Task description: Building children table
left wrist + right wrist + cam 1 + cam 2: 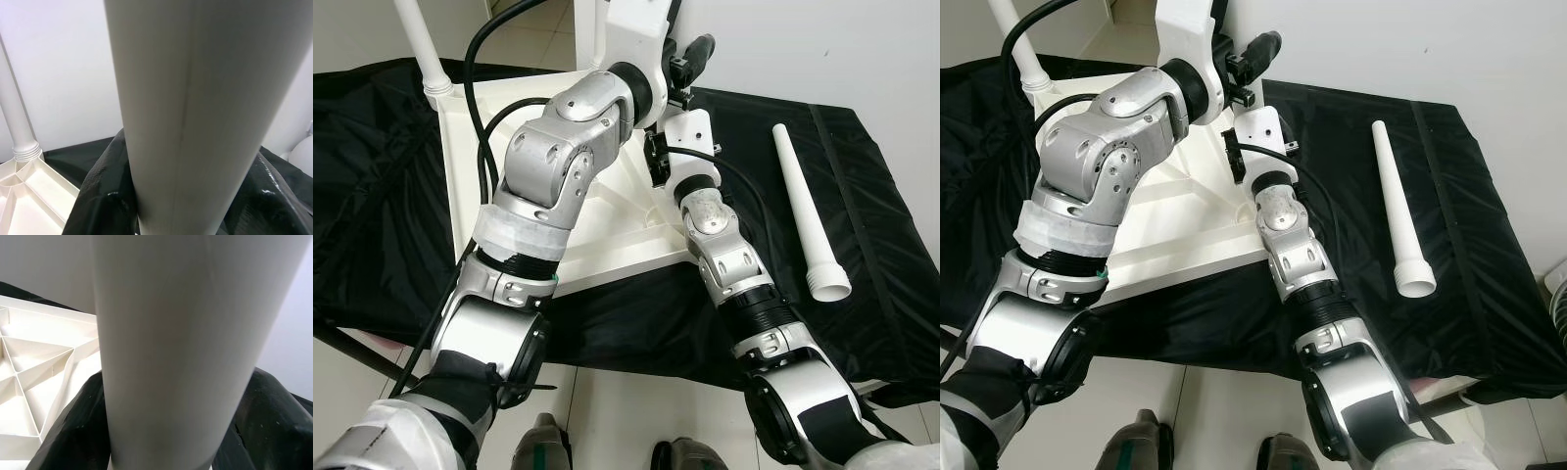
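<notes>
— Gripping anything, those two claws?
— Cannot tell for either; both wrist views sit right against an upright white leg (195, 117), though fingers show on both sides of it. The left arm (558, 157) and right arm (715, 235) both reach to it over the upturned tabletop (617, 235).
— Other legs?
— One stands at the tabletop's far left corner (421, 49); a loose leg (808, 215) lies on the black cloth (881, 294), well right of the right arm.
</notes>
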